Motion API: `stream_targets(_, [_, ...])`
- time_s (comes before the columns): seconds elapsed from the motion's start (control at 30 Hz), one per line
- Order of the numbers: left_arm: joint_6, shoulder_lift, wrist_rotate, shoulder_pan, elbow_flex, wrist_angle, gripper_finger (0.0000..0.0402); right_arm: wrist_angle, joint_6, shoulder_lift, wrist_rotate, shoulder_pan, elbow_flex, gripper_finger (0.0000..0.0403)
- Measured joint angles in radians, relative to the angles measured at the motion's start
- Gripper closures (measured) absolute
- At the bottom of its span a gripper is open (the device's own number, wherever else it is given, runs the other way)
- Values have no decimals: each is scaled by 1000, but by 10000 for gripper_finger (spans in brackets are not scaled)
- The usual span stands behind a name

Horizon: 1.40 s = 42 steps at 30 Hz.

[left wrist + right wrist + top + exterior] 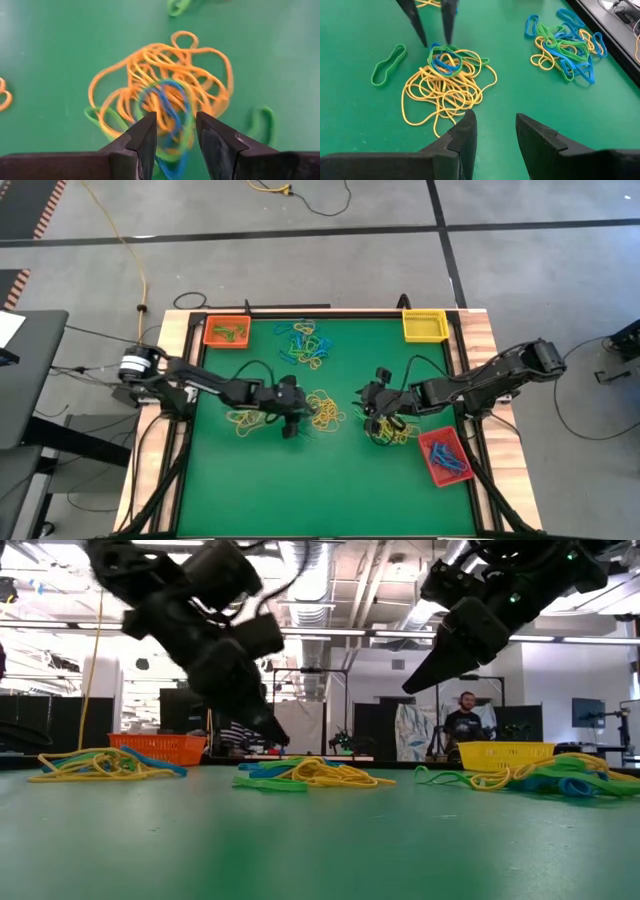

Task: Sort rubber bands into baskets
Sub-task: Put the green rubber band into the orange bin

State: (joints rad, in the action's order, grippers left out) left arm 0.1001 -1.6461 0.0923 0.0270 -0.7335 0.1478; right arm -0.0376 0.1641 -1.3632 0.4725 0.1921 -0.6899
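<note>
the green table (300, 480) carries several loose heaps of rubber bands (326, 410) in yellow, blue and green. seen from above, one mixed heap lies toward 12 o'clock, just below the far edge; a yellow heap sits at the table's middle, another yellow one toward 9 o'clock of it, and a mixed heap toward 3 o'clock under the right arm.

three baskets stand at the edges: the orange basket (227, 332) at the 11 o'clock corner with a few green bands in it, the yellow basket (424, 326) at the 1 o'clock corner, and the red basket (444, 457) near 4 o'clock with blue bands inside.

the left gripper (296, 420) hangs over the 9 o'clock side of the middle heap; its jaws stand open and empty, tips close above a blue and green band lying on the yellow tangle (165, 100). the right gripper (372, 402) hovers at the 3 o'clock side of that same heap, jaws open and holding nothing, pointing toward the left arm's two dark fingers (415, 22) across the pile. a single green band (388, 65) lies apart beside the yellow tangle.

in the level view a person (465, 725) stands in the room beyond the table.
</note>
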Motion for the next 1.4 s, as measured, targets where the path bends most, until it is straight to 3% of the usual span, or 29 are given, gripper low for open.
stream_targets(0.37, [15, -42, 59, -25, -24, -108, 274, -10, -4, 0, 0, 30, 0, 239])
stream_targets(0.63, [14, -69, 24, -44, -24, -95, 277, -8, -9, 0, 0, 30, 0, 239])
stream_targets(0.73, [17, -116, -34, -56, -26, -37, 298, -6, -9, 0, 0, 30, 0, 239])
stream_targets(0.87, [17, -147, -4, -55, -33, -19, 346, -8, -7, 0, 0, 30, 0, 239])
stream_targets(1.0, [6, -120, -3, -55, -45, -57, 394, -7, 0, 0, 0, 31, 0, 239])
stream_targets(1.1, [-12, -77, 1, -55, -59, -155, 394, -8, -1, 0, 0, 31, 0, 239])
stream_targets(1.4, [-69, 84, 145, -61, -108, -373, 399, -10, -5, 0, 0, 31, 0, 239])
